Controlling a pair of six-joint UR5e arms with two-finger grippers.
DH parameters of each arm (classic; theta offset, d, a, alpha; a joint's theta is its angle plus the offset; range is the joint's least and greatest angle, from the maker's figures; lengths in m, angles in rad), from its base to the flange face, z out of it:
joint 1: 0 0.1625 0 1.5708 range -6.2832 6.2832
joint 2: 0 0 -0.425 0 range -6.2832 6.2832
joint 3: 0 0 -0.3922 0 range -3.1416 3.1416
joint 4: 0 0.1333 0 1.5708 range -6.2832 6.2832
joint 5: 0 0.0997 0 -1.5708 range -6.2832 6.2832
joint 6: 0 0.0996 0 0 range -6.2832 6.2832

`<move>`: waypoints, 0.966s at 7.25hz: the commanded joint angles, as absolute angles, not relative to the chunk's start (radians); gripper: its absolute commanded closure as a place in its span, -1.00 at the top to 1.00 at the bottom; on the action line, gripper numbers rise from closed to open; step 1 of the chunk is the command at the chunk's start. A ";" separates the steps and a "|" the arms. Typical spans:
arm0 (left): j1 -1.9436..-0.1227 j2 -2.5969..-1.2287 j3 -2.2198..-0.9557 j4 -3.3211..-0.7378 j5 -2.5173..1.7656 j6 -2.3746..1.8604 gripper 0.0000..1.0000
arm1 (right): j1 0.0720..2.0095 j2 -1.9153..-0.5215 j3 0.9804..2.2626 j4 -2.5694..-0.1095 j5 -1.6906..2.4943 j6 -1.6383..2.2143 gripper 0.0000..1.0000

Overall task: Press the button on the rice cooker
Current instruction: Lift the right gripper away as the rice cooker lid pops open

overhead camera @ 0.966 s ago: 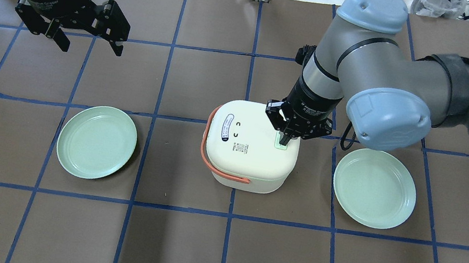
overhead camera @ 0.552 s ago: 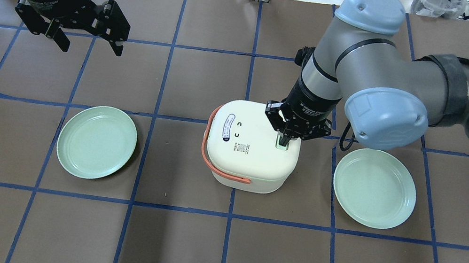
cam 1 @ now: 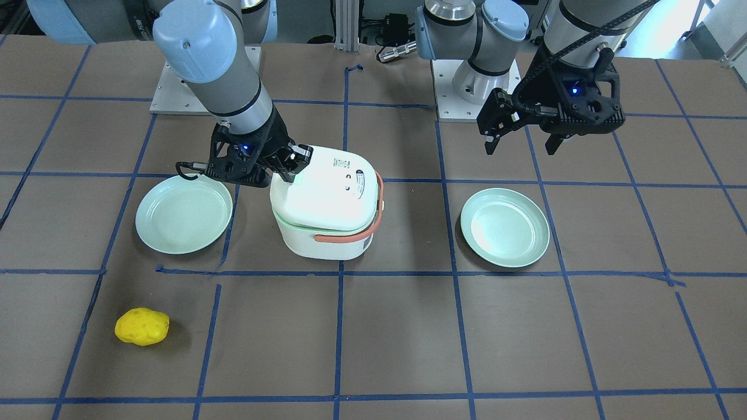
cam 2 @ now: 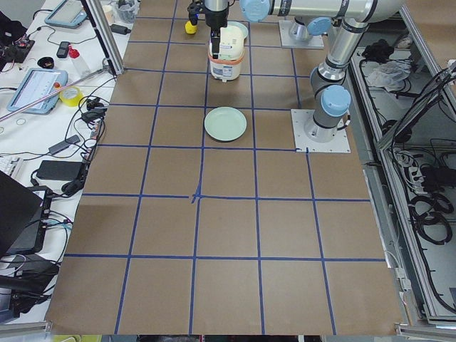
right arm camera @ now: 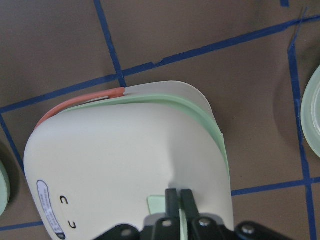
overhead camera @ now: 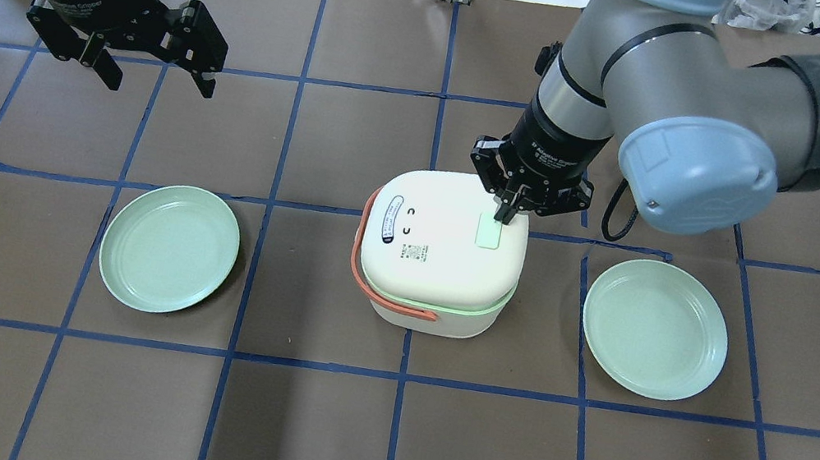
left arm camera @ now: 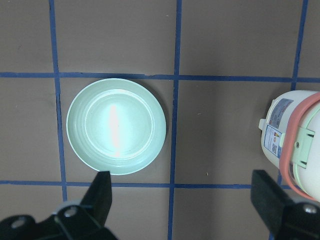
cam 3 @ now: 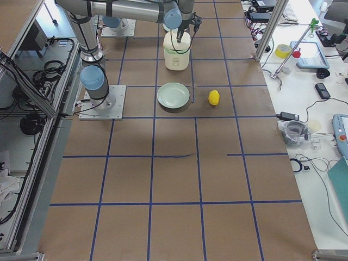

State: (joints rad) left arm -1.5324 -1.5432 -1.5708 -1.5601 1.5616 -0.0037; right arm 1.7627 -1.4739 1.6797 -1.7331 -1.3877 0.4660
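Atop the rice cooker [overhead camera: 444, 322], your right gripper [overhead camera: 503, 214], fingers together, has lifted off the green button [overhead camera: 489, 235]; lid [overhead camera: 437, 268] sprung ajar, press looks landed. Your left gripper [overhead camera: 158, 85] gapes.

Brown table [overhead camera: 310, 430] gridded with blue tape [overhead camera: 393, 444], cluttered white bench [cam 2: 28, 132] alongside.

Right pincer [cam 1: 290, 172] at rice cooker [cam 1: 327, 204] lid edge; left pincer [cam 1: 519, 147] hovers apart, jaws spread.
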 commanded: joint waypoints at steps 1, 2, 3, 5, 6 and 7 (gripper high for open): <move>-1.532 -1.543 -1.571 -1.560 1.562 -0.003 1.00 | 1.763 -1.493 1.564 -1.627 -1.433 0.499 1.00; -1.532 -1.543 -1.571 -1.560 1.562 -0.003 1.00 | 1.753 -1.493 1.496 -1.565 -1.446 0.477 1.00; -1.532 -1.543 -1.571 -1.560 1.562 -0.003 1.00 | 1.747 -1.491 1.470 -1.559 -1.483 0.424 1.00; -1.532 -1.543 -1.571 -1.560 1.562 -0.003 1.00 | 1.683 -1.491 1.471 -1.495 -1.568 0.269 1.00; -1.532 -1.543 -1.571 -1.560 1.562 -0.003 1.00 | 1.646 -1.493 1.471 -1.487 -1.575 0.259 1.00; -1.532 -1.543 -1.571 -1.560 1.562 -0.003 1.00 | 1.617 -1.491 1.471 -1.485 -1.575 0.183 1.00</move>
State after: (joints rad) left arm -1.5324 -1.5432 -1.5708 -1.5600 1.5616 -0.0031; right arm 1.6566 -1.4915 1.4718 -1.4954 -1.5675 0.2515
